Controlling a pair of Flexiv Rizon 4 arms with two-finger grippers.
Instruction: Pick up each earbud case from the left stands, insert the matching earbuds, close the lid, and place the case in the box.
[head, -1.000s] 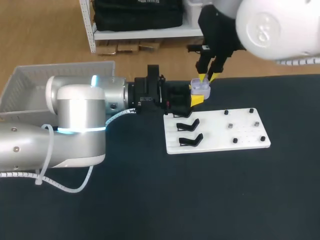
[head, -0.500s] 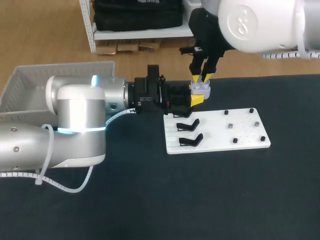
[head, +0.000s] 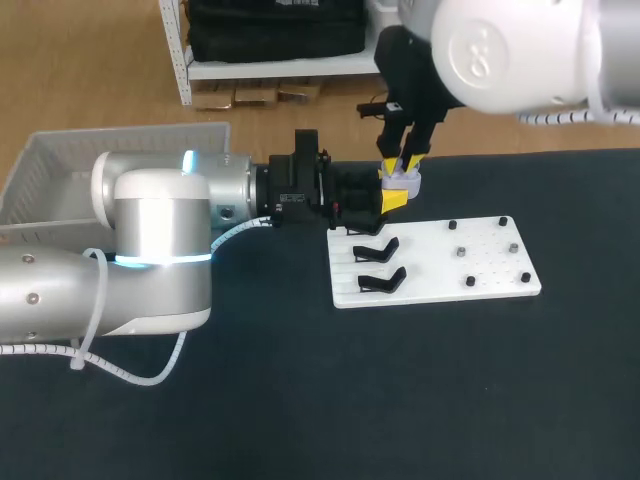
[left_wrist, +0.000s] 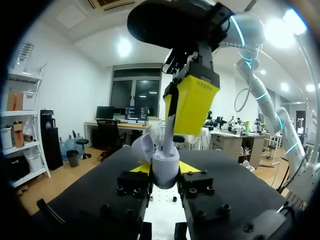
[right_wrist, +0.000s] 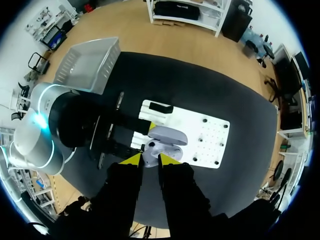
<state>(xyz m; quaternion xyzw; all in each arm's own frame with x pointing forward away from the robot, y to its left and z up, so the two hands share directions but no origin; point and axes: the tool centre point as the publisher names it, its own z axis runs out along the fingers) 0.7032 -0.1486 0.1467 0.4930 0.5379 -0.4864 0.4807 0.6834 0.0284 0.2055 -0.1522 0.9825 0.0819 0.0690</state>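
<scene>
Earbud-insert step, I reckon. Left gripper (head: 392, 200) clamped on pale lilac plastic earbud case (head: 405, 184), lid open, over far-left corner of flat white stand board (head: 440, 265). Right gripper (head: 403, 163) directly above case, gripping an earbud. Next: seat bud straight down, snap lid.

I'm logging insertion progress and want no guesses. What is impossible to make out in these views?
Head view: the inside of the lavender plastic earbud case is covered by the right gripper.
Head view: the small dark pieces on the flat white board are too small to identify.
</scene>
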